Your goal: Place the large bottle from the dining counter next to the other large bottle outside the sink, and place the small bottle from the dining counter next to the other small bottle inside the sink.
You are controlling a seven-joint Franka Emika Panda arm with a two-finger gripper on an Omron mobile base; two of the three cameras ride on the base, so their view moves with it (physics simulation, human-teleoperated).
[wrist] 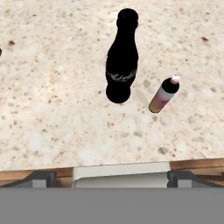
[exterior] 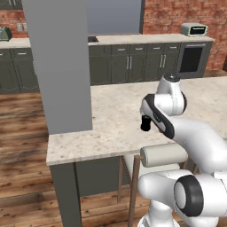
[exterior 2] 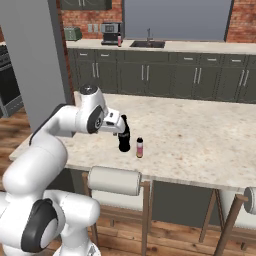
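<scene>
A: Where do the 2 bottles stand?

B: Both upright on the dining counter [exterior 2: 200, 135], near its front edge. The black cola-shaped bottle [wrist: 122, 59] has the small pinkish bottle [wrist: 163, 94] just beside it, not touching.

A: And the tool [wrist: 111, 177]?

B: Above them, jaws spread wide, holding nothing.

A: How will the black one handle?

B: Probably rigid, glossy and slippery, tall enough to tip. I'd grip the waist below the neck. The sink [exterior 2: 147, 44] lies well apart on the far worktop.

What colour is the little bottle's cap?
Pale pink, on the small bottle; the hand view shows it best.
</scene>
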